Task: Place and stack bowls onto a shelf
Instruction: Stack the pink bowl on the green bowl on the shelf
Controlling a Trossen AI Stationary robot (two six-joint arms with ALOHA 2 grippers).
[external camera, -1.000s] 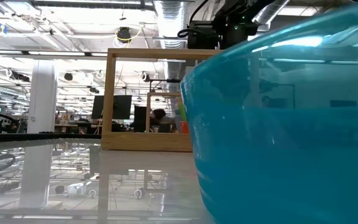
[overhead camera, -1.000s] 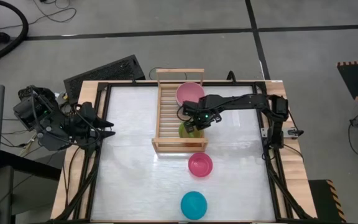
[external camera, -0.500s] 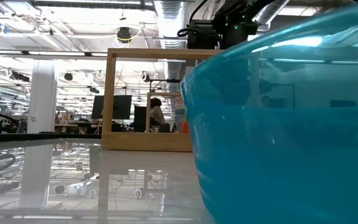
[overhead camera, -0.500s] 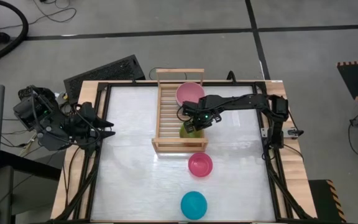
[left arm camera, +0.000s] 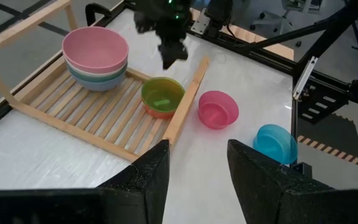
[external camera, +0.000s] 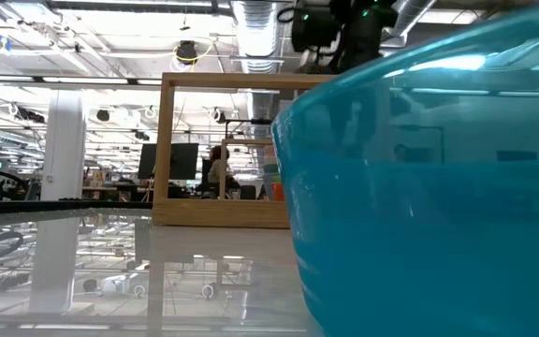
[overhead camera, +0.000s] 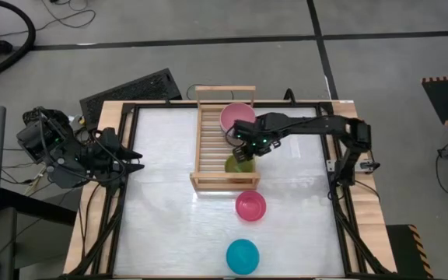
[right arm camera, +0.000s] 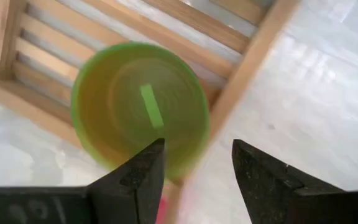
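White worktop (overhead camera: 169,202), black-framed; bowls lying on it and on the shelf.
Nearest the front edge, the cyan bowl (overhead camera: 242,256) is sitting on the worktop, the magenta bowl (overhead camera: 250,206) beyond it, just short of the shelf (overhead camera: 208,148). On the slats the lime green bowl (overhead camera: 236,164) is nesting in an orange-red one; the right end effector (overhead camera: 243,150) is hovering above it, fingers parted, gripping nothing. Farther along, the pink-topped stack (overhead camera: 238,117) is resting. Left end effector (overhead camera: 134,161) is waiting at the left edge, fingers apart, empty.
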